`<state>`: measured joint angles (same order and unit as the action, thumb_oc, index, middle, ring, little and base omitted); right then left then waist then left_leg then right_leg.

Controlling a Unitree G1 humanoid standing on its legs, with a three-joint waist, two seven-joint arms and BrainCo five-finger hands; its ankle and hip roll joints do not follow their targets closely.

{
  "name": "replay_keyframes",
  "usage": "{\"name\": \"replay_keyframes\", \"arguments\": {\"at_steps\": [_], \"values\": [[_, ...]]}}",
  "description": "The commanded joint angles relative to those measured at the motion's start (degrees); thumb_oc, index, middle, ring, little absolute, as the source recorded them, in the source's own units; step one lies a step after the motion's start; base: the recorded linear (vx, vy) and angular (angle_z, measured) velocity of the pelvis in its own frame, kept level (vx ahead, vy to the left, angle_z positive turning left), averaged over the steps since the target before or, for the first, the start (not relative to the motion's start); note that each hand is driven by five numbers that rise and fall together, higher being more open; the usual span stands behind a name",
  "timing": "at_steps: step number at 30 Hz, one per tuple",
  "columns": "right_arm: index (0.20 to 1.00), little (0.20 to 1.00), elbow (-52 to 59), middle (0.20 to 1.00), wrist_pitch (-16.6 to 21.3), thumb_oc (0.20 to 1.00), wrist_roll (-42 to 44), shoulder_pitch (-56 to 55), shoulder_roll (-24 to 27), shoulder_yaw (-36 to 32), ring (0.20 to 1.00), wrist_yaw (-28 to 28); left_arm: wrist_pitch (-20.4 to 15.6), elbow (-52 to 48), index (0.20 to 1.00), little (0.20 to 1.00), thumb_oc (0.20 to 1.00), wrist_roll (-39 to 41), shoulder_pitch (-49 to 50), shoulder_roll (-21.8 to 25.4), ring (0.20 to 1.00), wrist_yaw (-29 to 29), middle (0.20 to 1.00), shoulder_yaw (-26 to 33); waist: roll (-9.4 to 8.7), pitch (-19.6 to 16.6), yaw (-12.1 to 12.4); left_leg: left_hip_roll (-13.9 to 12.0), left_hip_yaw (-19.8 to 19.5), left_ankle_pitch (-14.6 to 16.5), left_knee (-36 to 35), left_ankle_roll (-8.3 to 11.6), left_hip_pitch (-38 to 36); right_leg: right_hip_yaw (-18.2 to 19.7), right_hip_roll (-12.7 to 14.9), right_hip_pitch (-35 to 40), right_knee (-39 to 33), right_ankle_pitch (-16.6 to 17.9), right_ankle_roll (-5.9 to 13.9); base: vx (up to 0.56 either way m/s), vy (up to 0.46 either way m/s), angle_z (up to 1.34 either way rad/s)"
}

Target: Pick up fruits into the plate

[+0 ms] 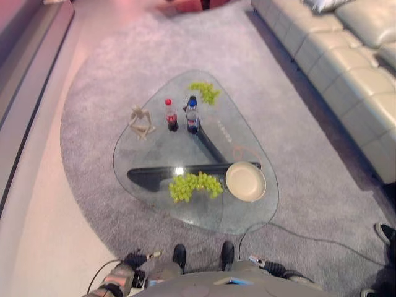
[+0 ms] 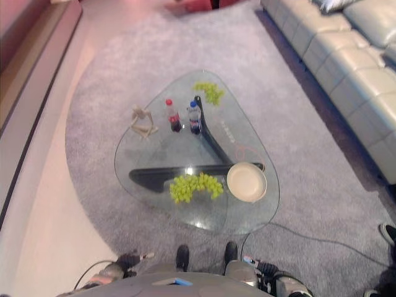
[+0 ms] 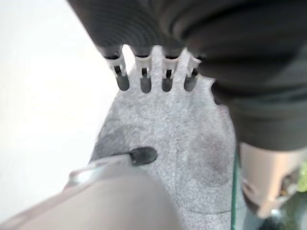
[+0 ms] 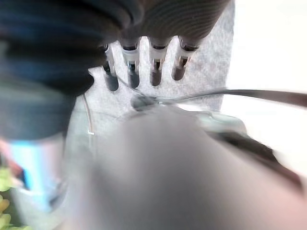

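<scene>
A large bunch of green grapes [image 1: 195, 185] lies on the near part of the glass table [image 1: 161, 148], just left of an empty cream plate [image 1: 245, 181]. A second, smaller bunch of grapes [image 1: 205, 92] lies at the table's far end. My left hand [image 1: 133, 260] hangs low at the bottom left, short of the table, and my right hand [image 1: 266, 266] hangs at the bottom right. In the left wrist view the fingers [image 3: 144, 81] are straight over the rug with the thumb [image 3: 141, 155] apart. In the right wrist view the fingers [image 4: 154, 74] are straight too, and both hands are empty.
Two bottles, one red-capped [image 1: 171, 116] and one blue-capped [image 1: 192, 116], stand mid-table beside a small wooden figure [image 1: 142, 122]. A cream sofa [image 1: 346, 68] runs along the right. A person's shoe [image 1: 385, 233] shows at the right edge. A grey rug [image 1: 99, 93] surrounds the table.
</scene>
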<state>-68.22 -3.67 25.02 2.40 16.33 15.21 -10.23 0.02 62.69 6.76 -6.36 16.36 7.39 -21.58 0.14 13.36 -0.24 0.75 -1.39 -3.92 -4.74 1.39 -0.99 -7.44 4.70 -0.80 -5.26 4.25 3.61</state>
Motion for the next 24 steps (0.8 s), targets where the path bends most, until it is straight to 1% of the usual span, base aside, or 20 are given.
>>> {"name": "replay_keyframes", "arguments": {"at_steps": [1,2,3,4,5,6,9,12,13,14,16,17,18,20,24], "values": [[1.0,1.0,1.8,1.0,1.4,1.0,3.2,4.3,2.2,2.3,1.0,-1.8,-3.1,-2.2,1.0,1.0,1.0,-5.6,-7.0,1.9,1.0,4.8,1.0,-1.7,0.56,4.8,-0.2,0.3,2.0,5.2,3.5,-1.16,0.2,1.7,-1.3,-1.9,5.8,-2.4,0.05,0.0,0.0,0.0],[1.0,1.0,2.1,1.0,1.5,1.0,3.6,4.8,2.6,2.6,1.0,-2.0,-2.9,-3.3,1.0,1.0,1.0,-6.3,-8.0,2.4,1.0,5.6,1.0,-2.4,0.73,5.2,-0.3,0.3,1.7,5.2,3.9,-1.13,0.7,1.7,-1.4,-2.5,6.3,-2.6,-0.1,0.0,0.0,0.0],[1.0,1.0,3.6,1.0,1.5,1.0,5.0,6.0,3.7,3.2,1.0,-2.1,-1.8,-7.0,1.0,1.0,1.0,-8.1,-10.3,4.2,1.0,7.4,1.0,-3.6,1.14,6.7,-0.5,0.4,1.4,5.1,5.1,-1.02,2.2,1.6,-1.6,-3.7,7.2,-2.8,-0.52,0.0,0.0,0.0],[1.0,1.0,3.9,1.0,1.4,1.0,5.3,6.3,3.9,3.3,1.0,-2.1,-1.7,-7.6,1.0,1.0,1.0,-8.3,-10.8,4.6,1.0,7.9,1.0,-4.0,1.2,7.0,-0.5,0.4,1.4,5.1,5.4,-0.99,2.5,1.6,-1.6,-4.0,7.4,-2.9,-0.6,-0.04,-0.001,-0.04],[1.0,1.0,5.3,1.0,0.8,1.0,6.5,7.2,4.6,3.8,1.0,-1.7,-0.8,-9.9,1.0,1.0,1.0,-8.7,-12.3,6.1,1.0,8.9,1.0,-5.2,1.43,8.0,-0.7,0.5,1.2,5.0,6.2,-0.87,3.7,1.8,-1.8,-4.9,8.0,-3.0,-0.82,-0.03,-0.002,-0.05],[1.0,1.0,5.9,1.0,0.4,1.0,7.0,7.5,4.8,4.0,1.0,-1.5,-0.4,-10.8,1.0,1.0,1.0,-9.0,-12.9,6.7,1.0,9.5,1.0,-5.6,1.5,8.4,-0.8,0.6,1.1,5.0,6.6,-0.82,4.2,1.8,-1.8,-5.3,8.3,-3.1,-0.9,-0.06,-0.011,-0.06],[1.0,1.0,8.2,1.0,-1.1,1.0,9.2,10.9,5.5,5.6,1.0,0.8,2.8,-16.7,1.0,1.0,1.0,-10.8,-18.4,12.5,1.0,13.2,1.0,-7.2,1.74,11.8,-1.0,0.6,0.7,4.7,9.7,-0.79,8.7,2.3,-2.4,-9.8,11.8,-3.8,-1.56,-0.08,-0.037,-0.07],[1.0,1.0,9.8,1.0,-1.8,1.0,11.0,12.8,5.8,6.1,1.0,2.4,5.3,-20.4,1.0,1.0,1.0,-11.2,-21.7,15.8,1.0,14.5,1.0,-7.1,1.61,13.8,-1.3,0.7,0.4,4.4,11.3,-0.85,11.7,2.5,-2.9,-13.4,14.4,-4.2,-1.91,-0.1,-0.046,-0.08],[1.0,1.0,10.6,1.0,-2.4,1.0,11.5,13.9,5.7,6.1,1.0,3.2,7.2,-22.1,1.0,1.0,1.0,-12.1,-23.7,16.9,1.0,14.8,1.0,-6.7,1.48,14.7,-1.4,0.8,0.4,4.2,11.8,-0.86,12.8,2.8,-3.2,-14.7,15.3,-4.2,-2.02,-0.08,-0.052,-0.09],[1.0,1.0,10.9,1.0,-2.5,1.0,11.7,14.5,5.5,6.1,1.0,3.8,8.1,-22.7,1.0,1.0,1.0,-12.6,-25.3,17.7,1.0,14.6,1.0,-6.6,1.38,15.4,-1.5,0.9,0.3,4.2,12.5,-0.83,13.8,2.9,-3.3,-15.6,16.0,-4.3,-2.06,-0.08,-0.055,-0.09],[1.0,1.0,11.1,1.0,-2.5,1.0,12.2,15.9,5.2,6.2,1.0,4.4,9.6,-22.8,1.0,1.0,1.0,-13.1,-28.6,18.7,1.0,14.2,1.0,-6.5,1.12,16.4,-1.6,0.9,0.4,4.1,13.6,-0.8,15.3,2.9,-3.4,-16.9,16.9,-4.4,-2.12,-0.06,-0.04,-0.11],[1.0,1.0,11.1,1.0,-2.5,1.0,12.4,16.3,5.1,6.3,1.0,4.6,10.2,-22.7,1.0,1.0,1.0,-13.4,-29.8,18.9,1.0,14.1,1.0,-6.6,1.02,16.4,-1.7,0.9,0.4,4.1,13.9,-0.81,16.0,3.0,-3.4,-17.6,17.2,-4.4,-2.15,-0.05,-0.049,-0.16],[1.0,1.0,11.0,1.0,-2.1,1.0,13.3,17.3,4.8,6.6,1.0,5.1,12.3,-22.5,1.0,1.0,1.0,-14.5,-33.1,19.6,1.0,13.3,1.0,-7.2,0.75,16.4,-1.8,1.0,0.5,4.0,14.8,-0.75,18.1,3.0,-3.5,-19.6,18.0,-4.4,-2.19,-0.04,-0.041,-0.14],[1.0,1.0,11.3,1.0,-1.8,1.0,14.3,18.1,4.4,6.8,1.0,5.6,13.6,-22.0,1.0,1.0,1.0,-15.4,-36.3,19.9,1.0,13.1,1.0,-7.6,0.47,16.4,-2.1,1.0,0.6,3.9,15.5,-0.72,20.1,3.1,-3.4,-21.7,18.9,-4.2,-2.09,-0.05,-0.046,-0.09],[1.0,1.0,11.8,1.0,0.6,1.0,17.0,20.3,2.8,7.3,1.0,6.8,18.5,-19.4,1.0,1.0,1.0,-17.7,-46.0,19.4,1.0,11.7,1.0,-10.5,-0.22,16.4,-3.0,1.4,1.2,3.8,17.7,-1.03,25.9,3.3,-3.5,-28.1,21.7,-4.0,-1.81,-0.06,-0.054,-0.03]]}}
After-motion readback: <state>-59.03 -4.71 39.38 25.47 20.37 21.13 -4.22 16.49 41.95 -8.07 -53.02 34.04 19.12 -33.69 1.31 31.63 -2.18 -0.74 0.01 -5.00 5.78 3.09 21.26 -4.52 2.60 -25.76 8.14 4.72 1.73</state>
